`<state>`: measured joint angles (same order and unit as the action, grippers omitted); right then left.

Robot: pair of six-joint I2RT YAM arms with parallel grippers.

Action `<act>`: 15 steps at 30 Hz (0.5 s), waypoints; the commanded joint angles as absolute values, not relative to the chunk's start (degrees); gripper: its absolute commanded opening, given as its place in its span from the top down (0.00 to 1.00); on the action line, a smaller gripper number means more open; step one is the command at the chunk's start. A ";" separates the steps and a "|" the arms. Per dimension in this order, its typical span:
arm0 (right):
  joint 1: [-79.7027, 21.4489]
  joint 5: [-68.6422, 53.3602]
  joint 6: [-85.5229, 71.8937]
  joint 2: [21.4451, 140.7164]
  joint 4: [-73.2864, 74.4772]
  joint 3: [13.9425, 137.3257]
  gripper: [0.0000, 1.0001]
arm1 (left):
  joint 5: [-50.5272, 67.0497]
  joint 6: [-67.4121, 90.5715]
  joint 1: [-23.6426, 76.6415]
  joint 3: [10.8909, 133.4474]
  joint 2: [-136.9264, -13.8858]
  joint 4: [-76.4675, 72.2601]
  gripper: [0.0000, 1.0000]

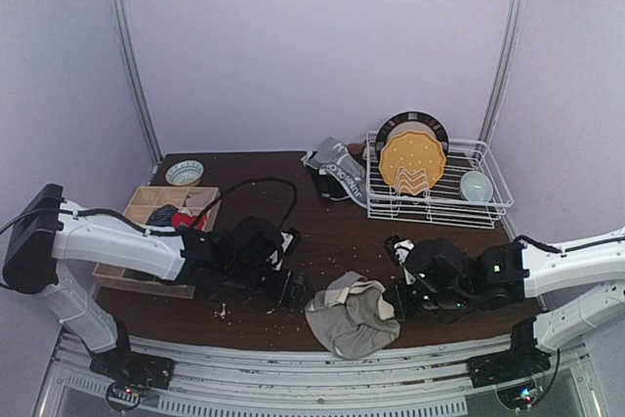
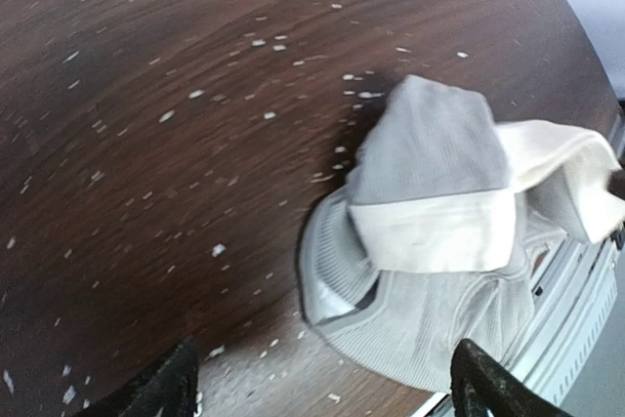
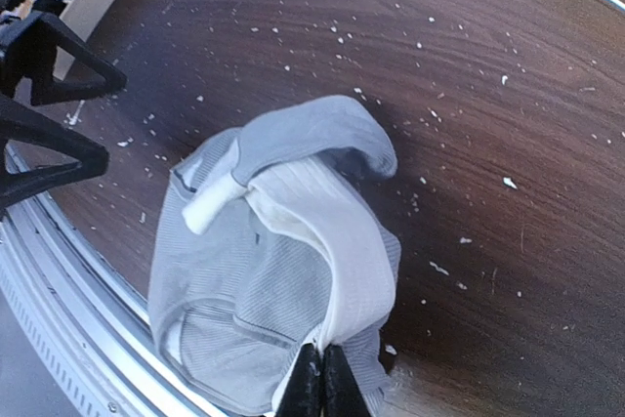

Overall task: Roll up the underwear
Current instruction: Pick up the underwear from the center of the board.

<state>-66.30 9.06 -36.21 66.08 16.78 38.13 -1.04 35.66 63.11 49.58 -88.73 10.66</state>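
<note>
R gripper (image 3: pixel 322 383) pinched shut on white waistband (image 3: pixel 342 241) of briefs (image 3: pixel 244 290), crumpled at table (image 3: pixel 488 95) near edge. L gripper (image 2: pixel 327 393) wide open, empty, just left of cloth; long axis unclear. R arm's nearer.

Underwear (image 1: pixel 352 314) on table (image 1: pixel 332 241) — near edge; rack (image 1: pixel 437 221) behind
</note>
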 commanded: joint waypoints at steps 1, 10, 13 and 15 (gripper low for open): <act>-66.15 11.37 -36.21 66.07 18.50 36.67 1.00 | 5.66 27.90 63.45 52.74 -92.82 3.33 0.12; -65.77 11.63 -36.38 64.69 18.85 35.94 1.00 | 5.14 19.83 64.51 62.20 -102.09 6.54 0.16; -65.71 11.98 -36.47 63.90 19.18 35.48 1.00 | 6.41 18.28 64.91 64.20 -103.93 7.39 0.18; -65.66 12.16 -36.57 63.45 19.32 35.18 1.00 | 7.05 17.70 65.36 65.11 -105.32 7.86 0.18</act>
